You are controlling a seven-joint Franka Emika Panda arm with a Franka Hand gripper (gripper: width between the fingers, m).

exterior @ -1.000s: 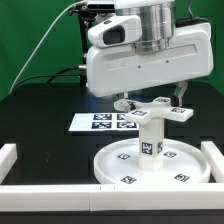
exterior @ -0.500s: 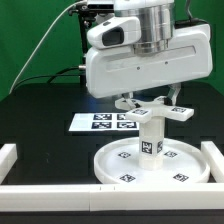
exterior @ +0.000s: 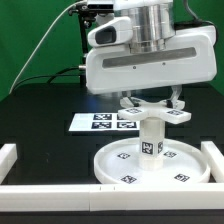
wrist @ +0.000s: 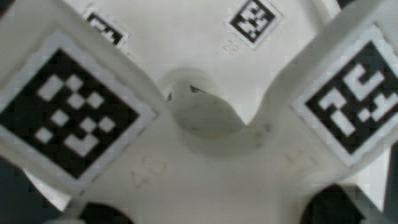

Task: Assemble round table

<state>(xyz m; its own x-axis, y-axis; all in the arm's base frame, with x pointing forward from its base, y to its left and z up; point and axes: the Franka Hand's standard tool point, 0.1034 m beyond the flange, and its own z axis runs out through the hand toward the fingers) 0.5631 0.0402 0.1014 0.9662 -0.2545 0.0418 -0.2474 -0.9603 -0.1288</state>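
The marker board lay flat on the black table, behind the disc and toward the exterior view's left of the post; the foot and the post hid part of it. A white rail ran along the front edge of the table, and short white blocks stood at the left and right ends. The disc rested just inside this rail, tags up, and nothing stood between it and the board. The post stood upright in the middle of the disc, with a tag on its side. The foot sat on top of the post, its arms spreading to both sides, each arm end carrying a tag. The gripper hung directly over the foot, and its fingers reached down to the foot, but from these views I could not tell if they were closed on it or only near it. In the wrist view the foot filled almost all the picture, two tagged arms spreading from a round hub, and the dark fingertips showed at one edge. Behind the table hung a green curtain, and a dark cable ran across it to the arm.
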